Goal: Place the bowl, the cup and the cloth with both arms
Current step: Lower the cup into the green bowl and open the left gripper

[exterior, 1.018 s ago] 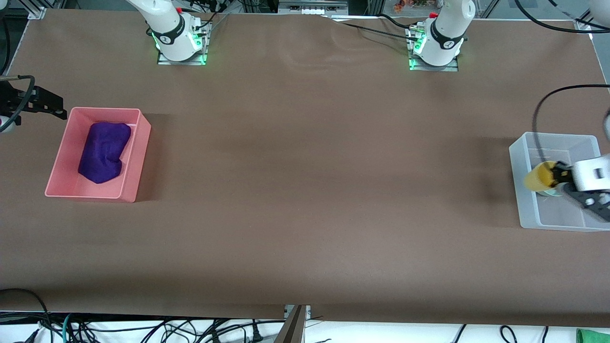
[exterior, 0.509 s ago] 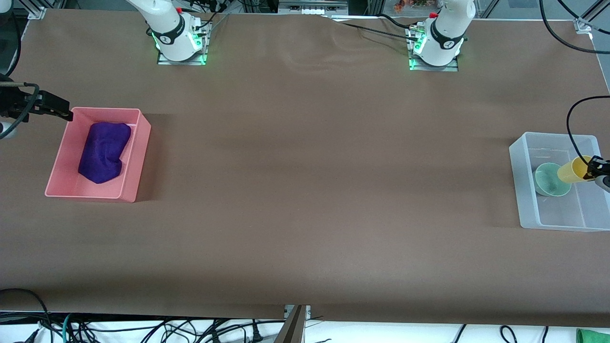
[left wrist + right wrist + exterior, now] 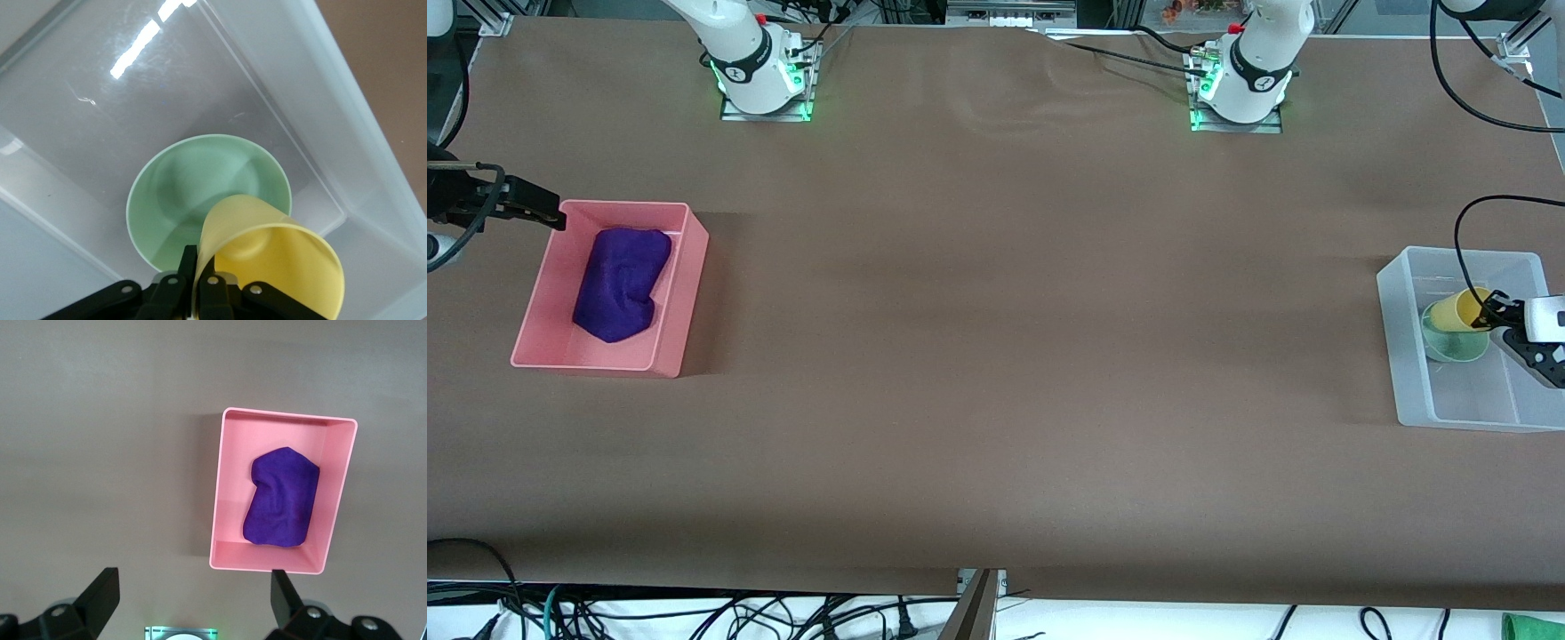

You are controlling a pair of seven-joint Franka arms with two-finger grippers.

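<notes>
My left gripper point(image 3: 1489, 316) is shut on the wall of the yellow cup point(image 3: 1461, 308) and holds it tilted over the mint-green bowl point(image 3: 1458, 345), which sits in the clear bin point(image 3: 1403, 356). The left wrist view shows the fingers point(image 3: 189, 267) pinching the cup point(image 3: 280, 267) just above the bowl point(image 3: 193, 187). The purple cloth point(image 3: 618, 283) lies in the pink bin point(image 3: 667, 342). My right gripper point(image 3: 550, 216) is open and empty, up over the table beside the pink bin. The right wrist view shows the gripper point(image 3: 193, 590) high above, with the cloth point(image 3: 280, 497) below.
The clear bin's wall point(image 3: 320, 100) surrounds the bowl loosely. The pink bin point(image 3: 267, 563) stands at the right arm's end of the brown table. The two arm bases point(image 3: 763, 80) point(image 3: 1240, 89) stand along the table's edge farthest from the front camera.
My left gripper carried the cup toward the bin's outer edge, uncovering the bowl, then back over the bowl. My right gripper shifted slightly beside the pink bin.
</notes>
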